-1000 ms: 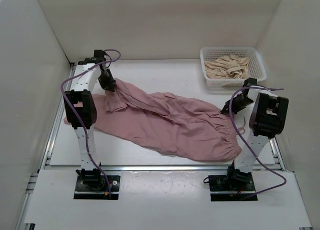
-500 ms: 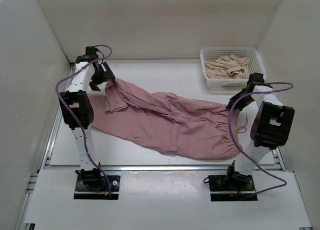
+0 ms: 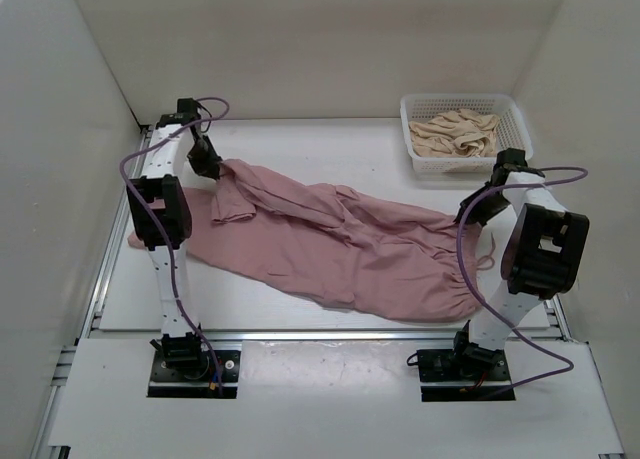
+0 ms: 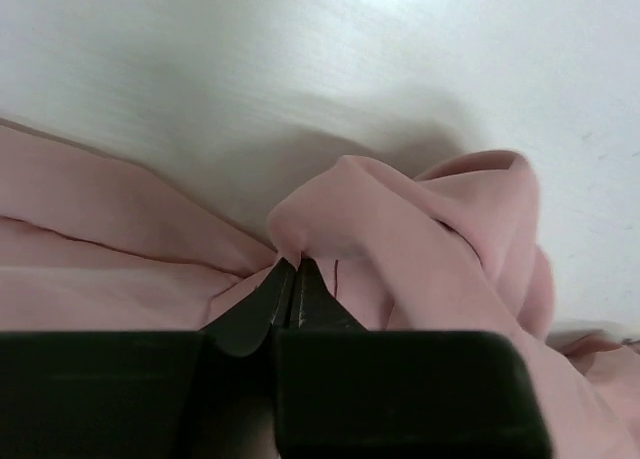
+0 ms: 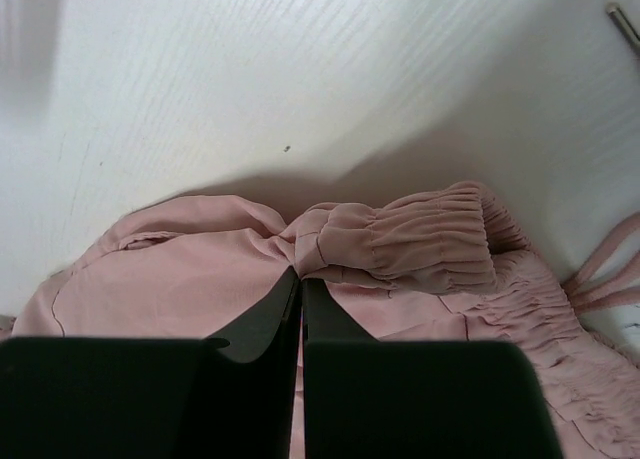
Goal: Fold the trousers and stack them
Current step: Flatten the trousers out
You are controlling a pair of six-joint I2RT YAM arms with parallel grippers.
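The dusty-pink trousers (image 3: 340, 244) lie spread across the white table, legs to the left, gathered waistband (image 5: 430, 241) to the right. My left gripper (image 3: 212, 167) is at the far left end, shut on a pinched fold of a trouser leg (image 4: 330, 219); the same left gripper (image 4: 294, 269) shows its tips together under the cloth. At the far right corner of the waist, my right gripper (image 3: 472, 213) is shut on the trousers beside the waistband, and my right gripper (image 5: 301, 279) holds a bunched fold. A drawstring cord (image 5: 600, 279) trails to the right.
A white plastic basket (image 3: 463, 134) holding beige cloth stands at the back right. White walls enclose the table on three sides. Purple cables loop off both arms. The other trouser leg end (image 3: 232, 207) lies flat at the left.
My left gripper opened and drew back from the leg, then came back and shut on the fold. My right gripper closed on the waist corner and shifted slightly to the right.
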